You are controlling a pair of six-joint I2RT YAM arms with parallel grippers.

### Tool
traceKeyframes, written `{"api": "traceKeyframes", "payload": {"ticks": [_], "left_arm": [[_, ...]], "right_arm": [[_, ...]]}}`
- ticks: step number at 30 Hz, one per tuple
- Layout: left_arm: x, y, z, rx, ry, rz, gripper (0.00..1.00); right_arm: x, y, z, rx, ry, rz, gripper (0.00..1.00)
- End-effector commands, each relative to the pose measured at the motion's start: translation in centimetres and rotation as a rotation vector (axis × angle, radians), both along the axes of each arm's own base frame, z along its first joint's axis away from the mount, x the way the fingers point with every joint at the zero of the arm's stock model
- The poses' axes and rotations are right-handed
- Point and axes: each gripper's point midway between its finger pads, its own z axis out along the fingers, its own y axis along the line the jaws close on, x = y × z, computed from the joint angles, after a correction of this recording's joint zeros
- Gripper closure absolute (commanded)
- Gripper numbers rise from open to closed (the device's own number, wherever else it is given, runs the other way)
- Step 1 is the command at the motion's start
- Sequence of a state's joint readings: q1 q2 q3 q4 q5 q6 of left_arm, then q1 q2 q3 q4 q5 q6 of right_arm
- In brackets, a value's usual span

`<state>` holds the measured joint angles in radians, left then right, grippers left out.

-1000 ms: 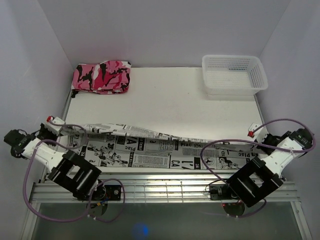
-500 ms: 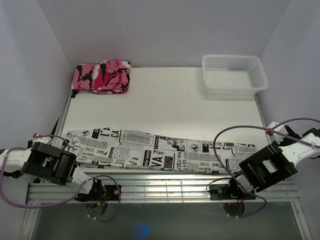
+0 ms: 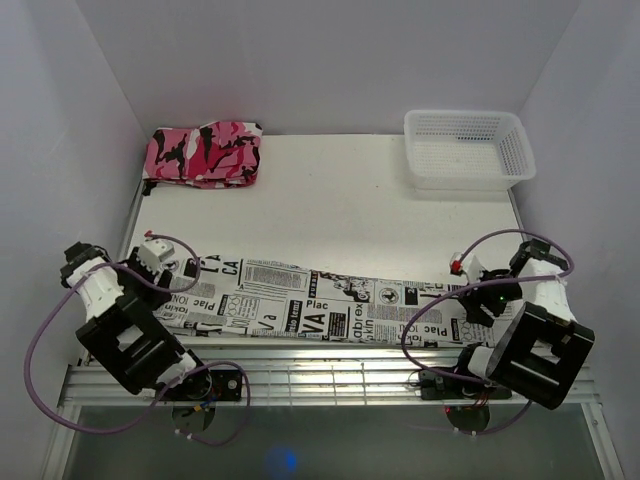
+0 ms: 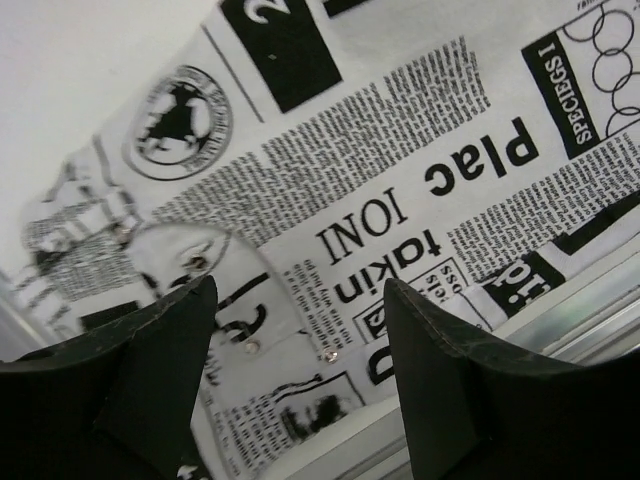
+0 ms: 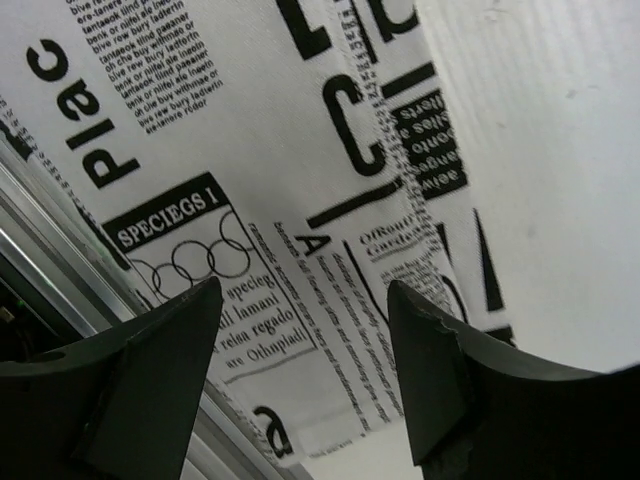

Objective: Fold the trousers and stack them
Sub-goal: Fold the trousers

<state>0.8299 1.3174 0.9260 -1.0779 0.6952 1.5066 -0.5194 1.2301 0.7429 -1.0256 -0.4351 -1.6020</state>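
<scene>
Having let go of the trousers [image 3: 330, 305], lifted between them a second ago and now lying flat as one long band beneath both tools, the left gripper [image 4: 297, 290] and right gripper [image 5: 305, 290] hover spread and empty over opposite ends, seemingly ready for the next fold.

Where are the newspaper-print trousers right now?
Top view: the trousers lie stretched left to right along the near edge of the table, the left claw and right claw over their ends, far from the camouflage garment and basket.
</scene>
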Motion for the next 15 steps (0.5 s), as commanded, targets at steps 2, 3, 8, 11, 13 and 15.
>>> {"api": "traceKeyframes", "payload": {"ticks": [2,3,8,11,13,15], "left_arm": [[-1.3,0.3,-5.1,0.052,0.216,0.155,0.24],[-1.4,0.4,-5.8,0.057,0.237,0.171,0.25],[1.2,0.3,-8.9,0.012,0.318,0.285,0.43],[4.2,0.3,-9.3,-0.019,0.335,0.354,0.53],[6.2,0.9,-8.6,-0.014,0.323,0.39,0.56],[7.0,1.1,-8.7,-0.011,0.328,0.388,0.58]], "right_arm": [[1.4,-1.2,-2.9,-0.118,0.045,-0.154,0.29],[1.7,-1.5,-3.8,-0.122,0.078,-0.17,0.3],[6.3,-3.8,-4.6,-0.12,0.122,-0.33,0.37],[9.7,-4.4,-3.8,-0.081,0.104,-0.378,0.37],[11.5,-4.0,-2.5,-0.044,0.081,-0.38,0.37],[11.6,-3.6,-1.2,-0.02,0.078,-0.377,0.37]]}}
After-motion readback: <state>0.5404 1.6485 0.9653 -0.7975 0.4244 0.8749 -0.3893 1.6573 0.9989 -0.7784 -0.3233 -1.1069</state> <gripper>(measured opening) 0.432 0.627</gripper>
